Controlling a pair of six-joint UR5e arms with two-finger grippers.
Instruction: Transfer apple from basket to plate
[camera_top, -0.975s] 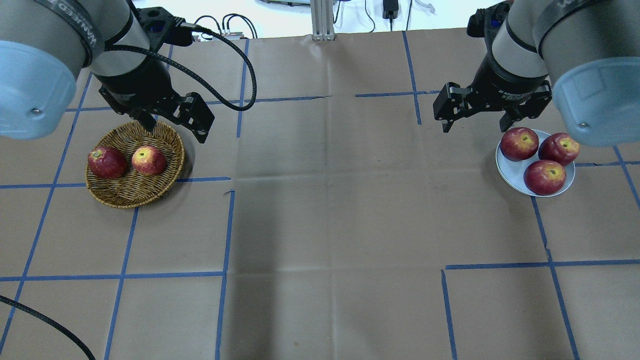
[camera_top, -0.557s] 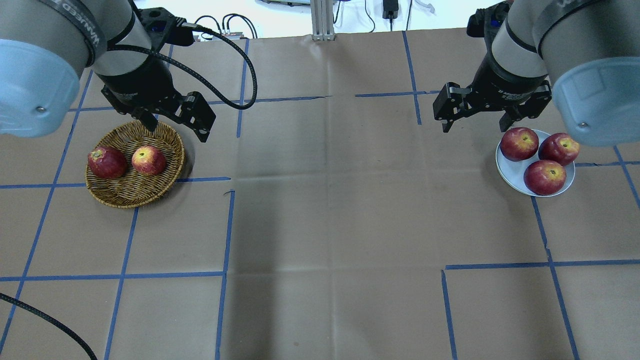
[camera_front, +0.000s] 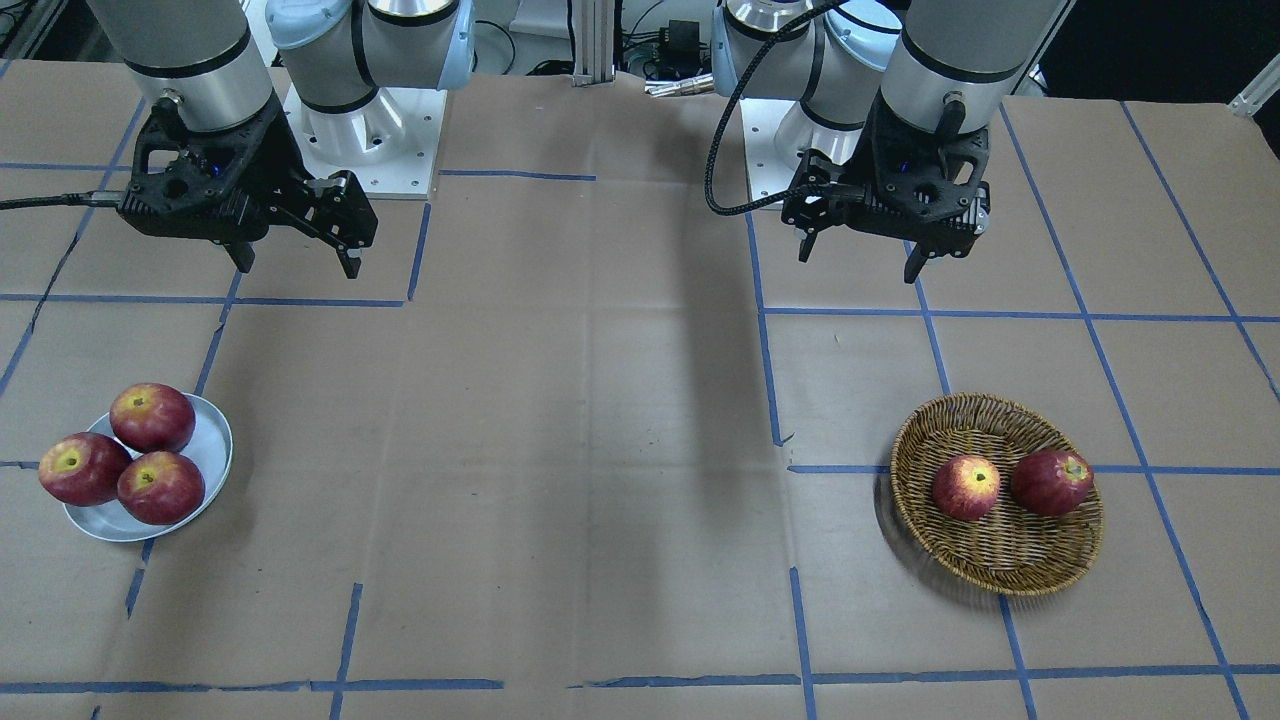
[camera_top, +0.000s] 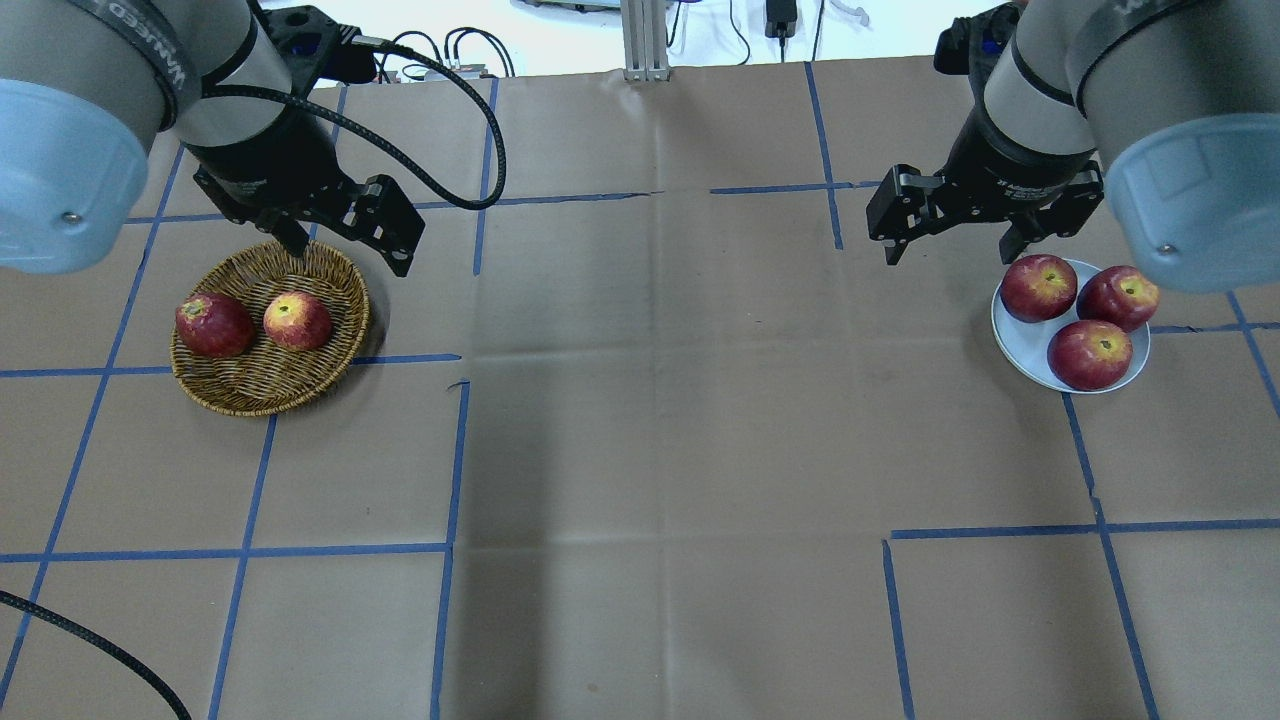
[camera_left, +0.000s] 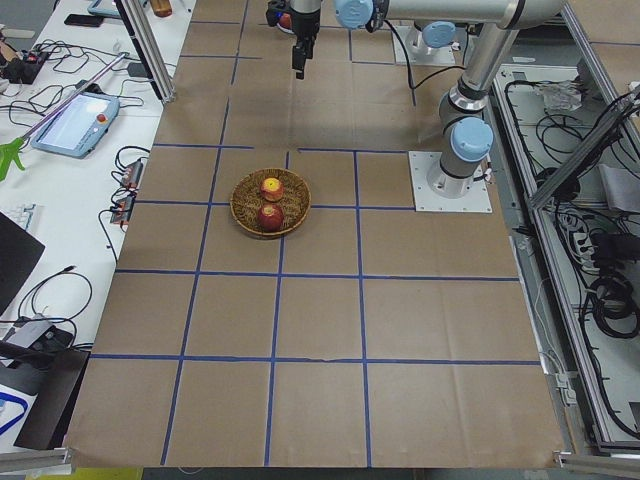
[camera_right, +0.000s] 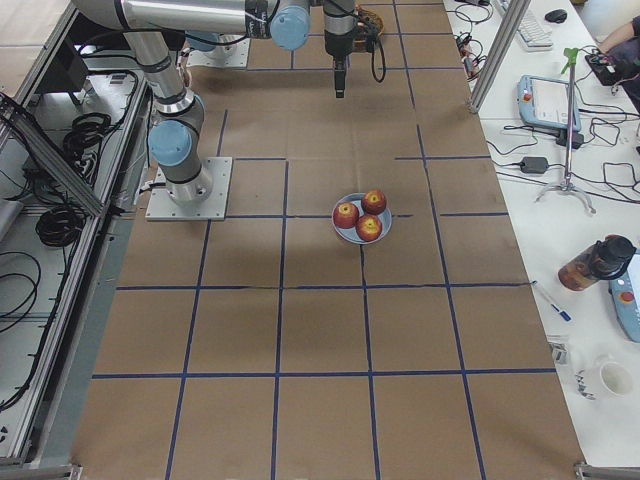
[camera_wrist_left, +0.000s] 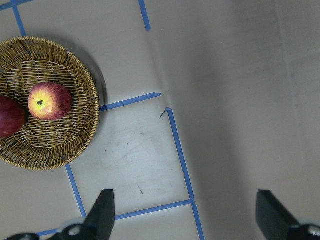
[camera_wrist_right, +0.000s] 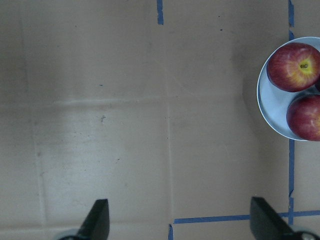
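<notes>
The apple (camera_top: 297, 320), light red with a yellow blush, lies in the wicker basket (camera_top: 262, 392) next to a dark red apple (camera_top: 213, 325). Both also show in the front view, the apple (camera_front: 966, 487) in the basket (camera_front: 1000, 570), and in the left wrist view, the apple (camera_wrist_left: 49, 101) in the basket (camera_wrist_left: 75, 145). My left gripper (camera_top: 350, 258) is open and empty, up in the air behind the basket's rim. The blue-grey plate (camera_top: 1018, 345) sits on the right. My right gripper (camera_top: 950, 255) is open and empty, up in the air beside the plate.
Three red apples (camera_top: 1090, 353) fill most of the plate, whose rim also shows in the right wrist view (camera_wrist_right: 263, 107). Brown paper with blue tape lines (camera_top: 450, 450) covers the table. A black cable (camera_top: 480, 120) hangs from my left wrist.
My left gripper has shifted slightly up and left in the overhead view, still open. The right arm, the apples, the basket and the plate have not moved.
</notes>
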